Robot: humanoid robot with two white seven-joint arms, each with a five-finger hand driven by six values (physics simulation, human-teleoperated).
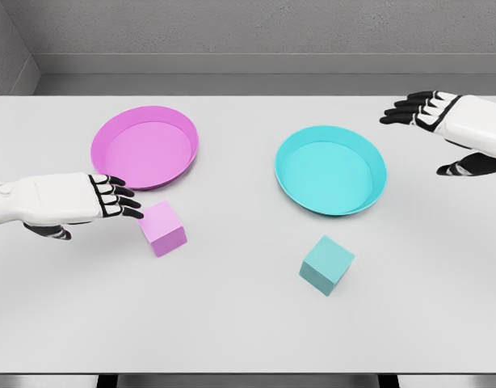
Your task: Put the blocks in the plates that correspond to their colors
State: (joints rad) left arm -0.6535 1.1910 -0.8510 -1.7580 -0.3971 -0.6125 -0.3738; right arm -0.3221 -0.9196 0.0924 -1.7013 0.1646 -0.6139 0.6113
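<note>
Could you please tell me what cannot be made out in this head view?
- Left hand: whether its fingertips touch the pink block; they overlap it in the picture.
- Right hand: the arm is cut off by the right edge.
- Both blocks' far faces, including the teal block, are turned away.

We see a pink block (163,229) below the pink plate (145,148) and a teal block (326,264) below the teal plate (330,170), both plates empty.
</note>
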